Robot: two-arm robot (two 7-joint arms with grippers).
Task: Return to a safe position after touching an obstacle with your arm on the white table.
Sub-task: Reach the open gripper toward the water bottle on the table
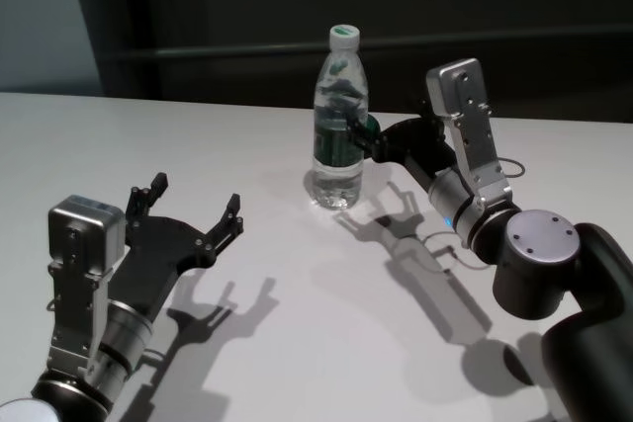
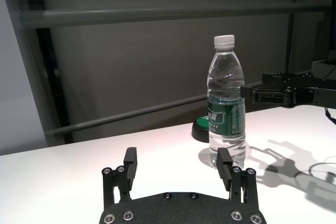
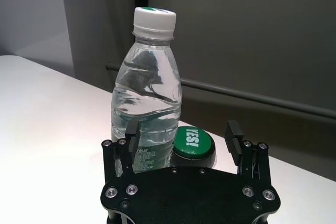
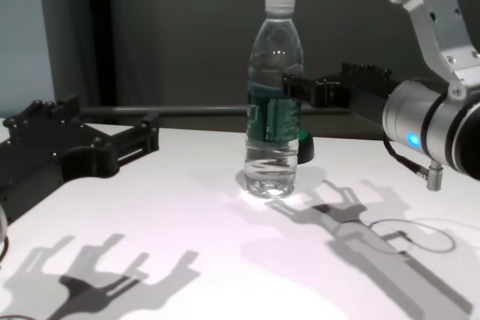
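The clear water bottle [image 1: 339, 121] with a white cap and dark green label stands upright on the white table [image 1: 297, 323], at the middle back. My right gripper [image 1: 362, 133] is open, held level at label height right beside the bottle. In the right wrist view the bottle [image 3: 147, 93] stands just past one finger [image 3: 131, 132] of the gripper [image 3: 182, 130]; I cannot tell if they touch. My left gripper [image 1: 196, 195] is open and empty, low over the table at the front left, well apart from the bottle [image 2: 227, 103]. The chest view shows the bottle [image 4: 274, 95] and the right gripper [image 4: 300, 88].
A small dark green round button [image 3: 192, 141] marked "YES!" sits on the table just behind the bottle, near the table's back edge; it also shows in the left wrist view [image 2: 200, 127]. A dark wall with a rail lies behind.
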